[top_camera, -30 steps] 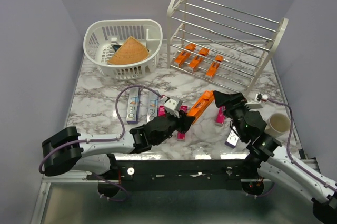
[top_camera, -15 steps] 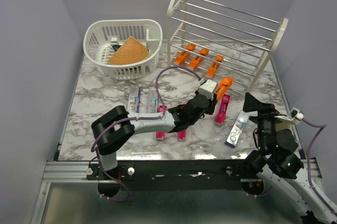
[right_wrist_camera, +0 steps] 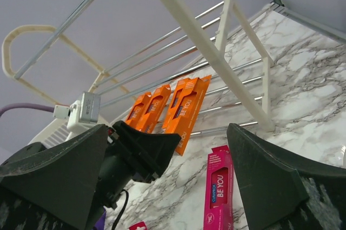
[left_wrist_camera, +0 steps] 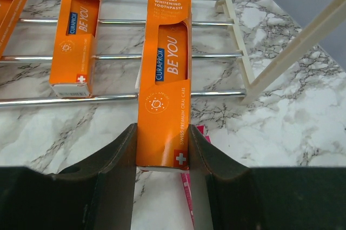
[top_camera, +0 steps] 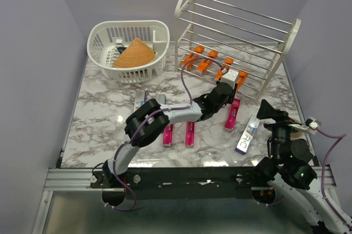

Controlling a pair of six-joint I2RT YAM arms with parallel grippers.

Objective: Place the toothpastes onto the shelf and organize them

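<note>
Toothpaste box [left_wrist_camera: 165,79], orange, pinched by left gripper [left_wrist_camera: 162,135], at low shelf [left_wrist_camera: 237,41] rods, right of other orange boxes [left_wrist_camera: 75,41]. Right gripper [right_wrist_camera: 204,133] wide open, empty, near right.

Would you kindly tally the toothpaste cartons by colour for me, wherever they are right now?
Orange cartons: 4
Pink cartons: 3
Silver cartons: 3
Total: 10
</note>
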